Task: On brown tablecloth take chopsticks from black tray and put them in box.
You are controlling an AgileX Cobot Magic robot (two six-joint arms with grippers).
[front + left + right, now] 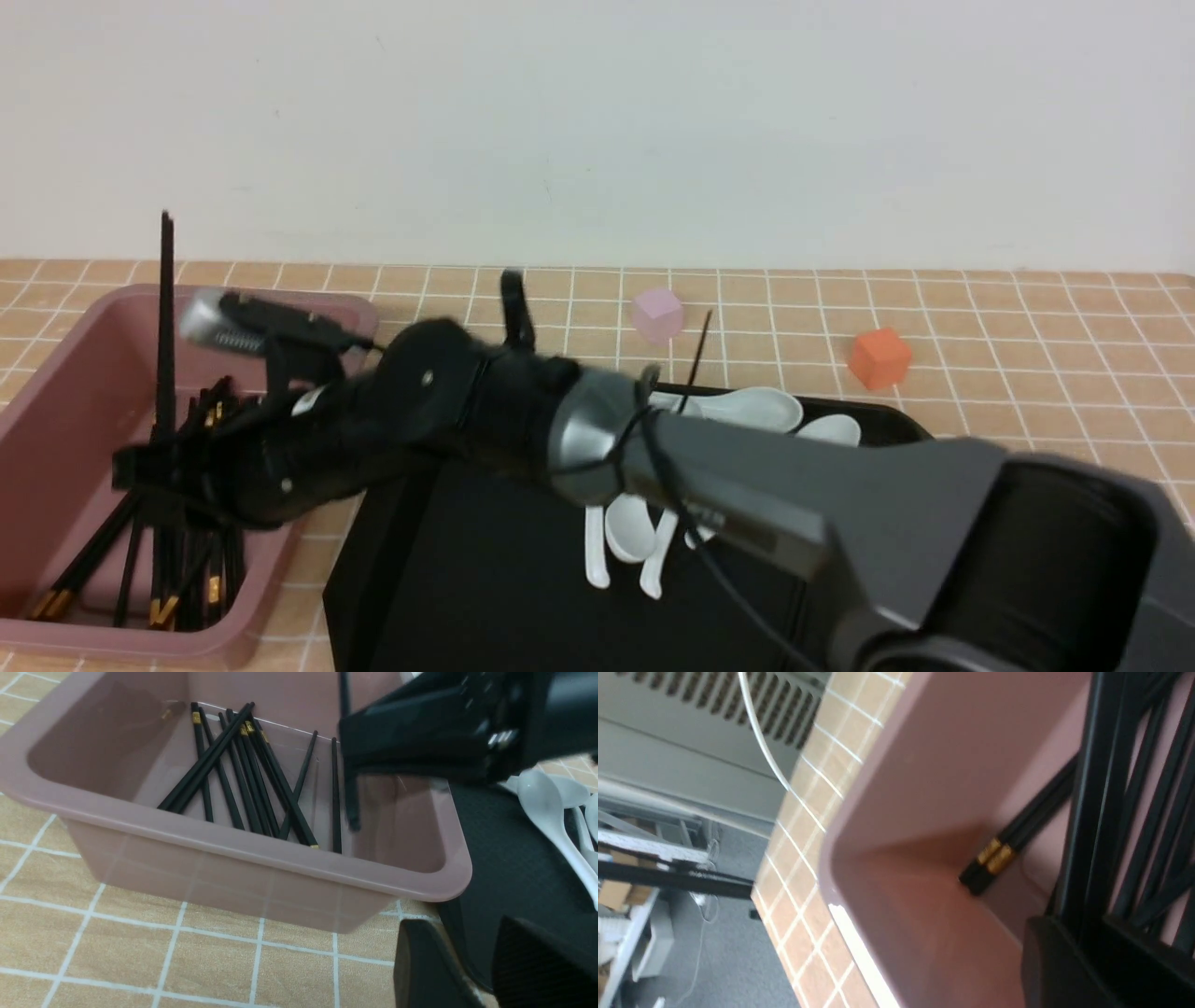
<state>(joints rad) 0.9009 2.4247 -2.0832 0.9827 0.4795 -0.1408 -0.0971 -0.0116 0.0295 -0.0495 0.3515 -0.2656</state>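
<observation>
About ten chopsticks (243, 774) lie heaped in the box (280, 858) at the near left of the brown tablecloth (1027, 317). Two upright chopsticks stand over them between the jaws of the right gripper (346, 746), though I cannot tell whether they are clamped or loose. On the black tray (448, 560) just right of the box, white spoons (756, 408) lie partly hidden by the right arm, so I cannot tell whether the job is nearly done; the left gripper (472, 970) hangs near the box's corner, fingers apart and empty.
</observation>
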